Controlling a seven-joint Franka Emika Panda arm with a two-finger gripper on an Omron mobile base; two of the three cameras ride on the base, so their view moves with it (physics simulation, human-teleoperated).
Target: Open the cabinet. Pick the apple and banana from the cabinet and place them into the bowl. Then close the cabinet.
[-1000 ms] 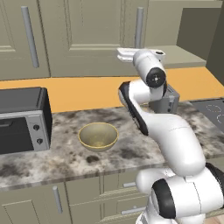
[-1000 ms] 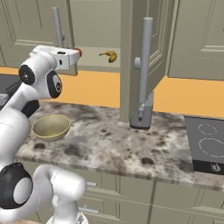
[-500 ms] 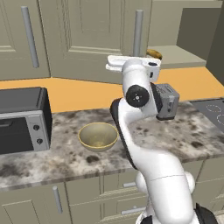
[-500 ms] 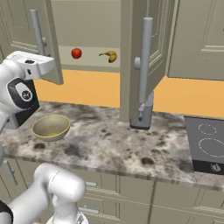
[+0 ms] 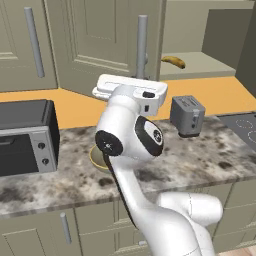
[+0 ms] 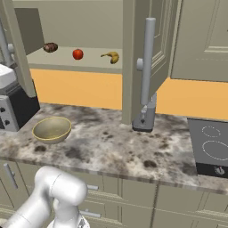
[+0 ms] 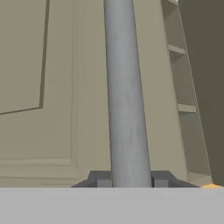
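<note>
A: Now, fingers (image 7: 129, 180)?
B: Clamped on the left door's bar handle (image 7: 126, 92).
A: Cabinet (image 6: 138, 53) contents?
B: Apple (image 6: 78, 54), banana (image 6: 111, 56) on shelf. Bowl (image 6: 51, 129) on counter (image 6: 133, 147).

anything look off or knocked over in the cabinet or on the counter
Nothing stands out. The apple and banana lie apart on the cabinet shelf, the bowl sits upright on the counter, and the claw is shut on the door handle.

no readable text, labels or numbers anywhere (the oven knobs carry no legible marks).
</note>
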